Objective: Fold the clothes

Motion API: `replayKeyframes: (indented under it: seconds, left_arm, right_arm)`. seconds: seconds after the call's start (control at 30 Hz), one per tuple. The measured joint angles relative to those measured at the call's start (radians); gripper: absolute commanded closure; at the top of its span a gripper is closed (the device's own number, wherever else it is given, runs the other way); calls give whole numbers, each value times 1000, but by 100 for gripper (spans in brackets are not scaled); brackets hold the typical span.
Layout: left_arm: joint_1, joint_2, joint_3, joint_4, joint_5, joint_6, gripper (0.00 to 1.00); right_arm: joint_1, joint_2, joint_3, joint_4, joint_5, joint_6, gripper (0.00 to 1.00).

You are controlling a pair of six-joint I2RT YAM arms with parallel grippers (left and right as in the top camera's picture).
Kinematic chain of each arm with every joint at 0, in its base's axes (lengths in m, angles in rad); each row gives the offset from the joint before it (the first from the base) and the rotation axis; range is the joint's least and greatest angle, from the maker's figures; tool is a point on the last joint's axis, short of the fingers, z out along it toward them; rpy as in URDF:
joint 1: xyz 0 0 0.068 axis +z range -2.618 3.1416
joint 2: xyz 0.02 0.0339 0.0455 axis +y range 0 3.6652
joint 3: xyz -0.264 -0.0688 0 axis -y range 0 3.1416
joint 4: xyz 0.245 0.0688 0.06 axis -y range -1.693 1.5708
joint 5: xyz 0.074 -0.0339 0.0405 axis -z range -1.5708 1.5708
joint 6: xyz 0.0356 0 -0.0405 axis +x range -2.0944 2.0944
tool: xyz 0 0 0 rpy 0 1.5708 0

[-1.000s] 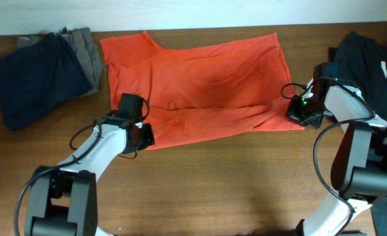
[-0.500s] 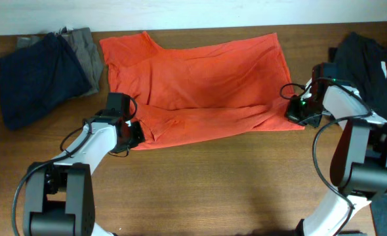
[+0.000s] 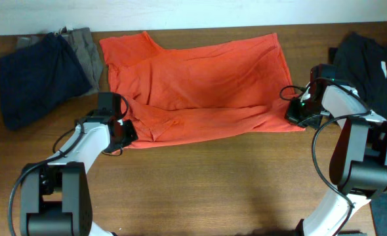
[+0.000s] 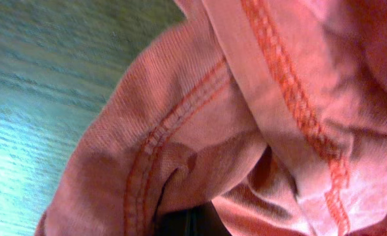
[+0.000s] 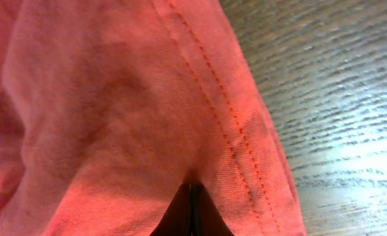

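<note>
orange shirt [image 3: 200, 85] lies spread by the far edge of the desk [image 3: 213, 183]; left gripper [image 3: 122, 131] and right gripper [image 3: 294, 113] each pinch a near corner of it.

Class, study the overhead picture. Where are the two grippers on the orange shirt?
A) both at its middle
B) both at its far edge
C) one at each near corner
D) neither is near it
C: the left gripper is at the near left corner of the orange shirt, and the right gripper is at its near right corner.
</note>
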Motion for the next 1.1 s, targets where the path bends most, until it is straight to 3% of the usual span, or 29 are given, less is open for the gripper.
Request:
replayKeyframes:
  seconds: [0.8,0.97,1.1]
  left_arm:
    - [153,0,1,34,-2,24,99]
    - [153,2,78,-61,3,45,99]
    - [153,2,208,-189,9,61,99]
  right_arm:
    - [3,0,9,-116,146,71,96]
    - [3,-30,3,-142,162,74,96]
    - [3,-196,0,-158,164,74,96]
